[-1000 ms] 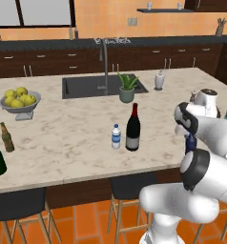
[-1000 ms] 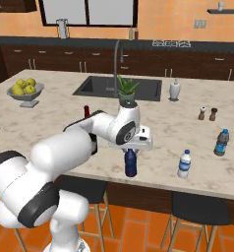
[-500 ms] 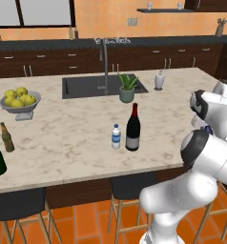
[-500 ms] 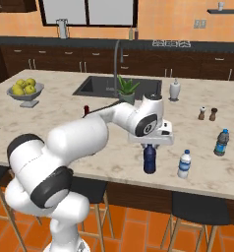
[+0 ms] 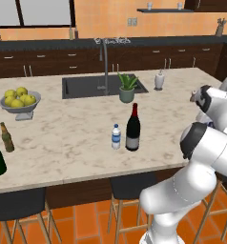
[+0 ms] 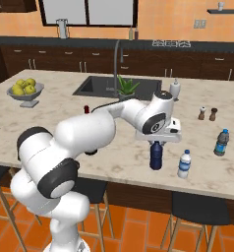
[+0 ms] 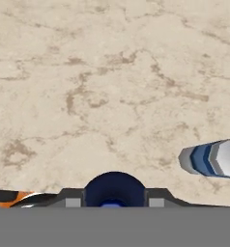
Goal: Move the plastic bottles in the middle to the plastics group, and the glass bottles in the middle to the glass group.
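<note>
**Dark blue bottle carried toward the plastics end**

Left base view: my arm has swung further from the wine bottle (image 5: 132, 127) since a second ago; the clear blue-capped bottle (image 5: 116, 137) stands just beside it, not yet moved.

Right base view: the hand (image 6: 157, 143) is clamped on the dark blue bottle (image 6: 156, 156), now just beside a clear bottle (image 6: 185, 164), so I judge set-down is near. The bench (image 6: 109, 162) front edge lies close to that bottle.

Hand view: bare bench stretches beyond the dark blue bottle, the clear bottle's base alongside
</note>
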